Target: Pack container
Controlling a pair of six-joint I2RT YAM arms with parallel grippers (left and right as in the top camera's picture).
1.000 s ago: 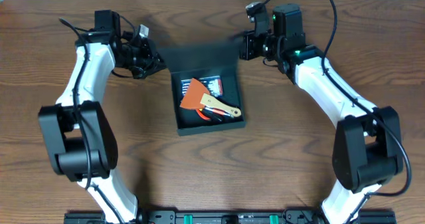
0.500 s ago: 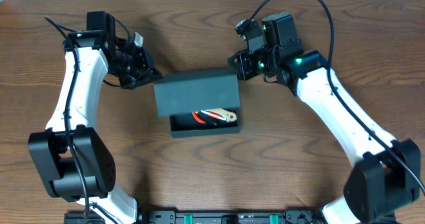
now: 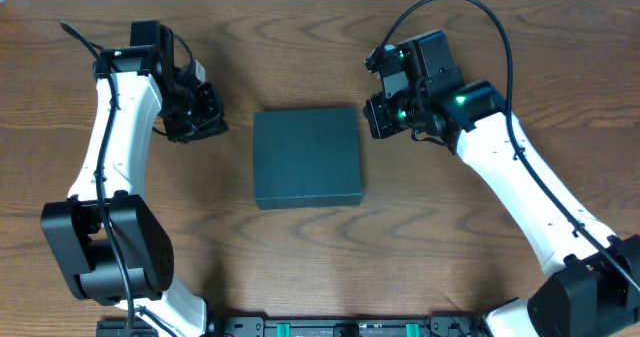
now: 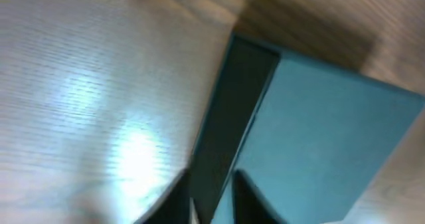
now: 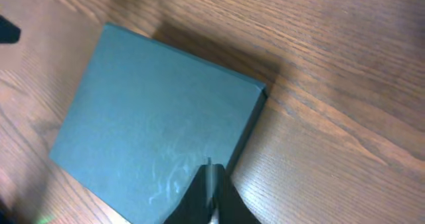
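Note:
The container (image 3: 306, 157), a square matte black-green box, lies in the middle of the table with its flap lid down flat, so whatever is inside is hidden. It also shows in the left wrist view (image 4: 325, 137) and the right wrist view (image 5: 159, 131). My left gripper (image 3: 212, 120) is off the box's left rear corner, its fingers a little apart and empty (image 4: 209, 184). My right gripper (image 3: 373, 117) is off the box's right rear corner, its fingers pressed together and holding nothing (image 5: 210, 174). Neither gripper touches the box.
Brown wooden tabletop (image 3: 300, 257) lies all round the box. A black rail with the arm bases (image 3: 320, 327) runs along the front edge. No other loose objects show.
The lid has swung down from open to fully shut, hiding the orange scraper and the tools. Both grippers have drawn back from the lid's rear corners.

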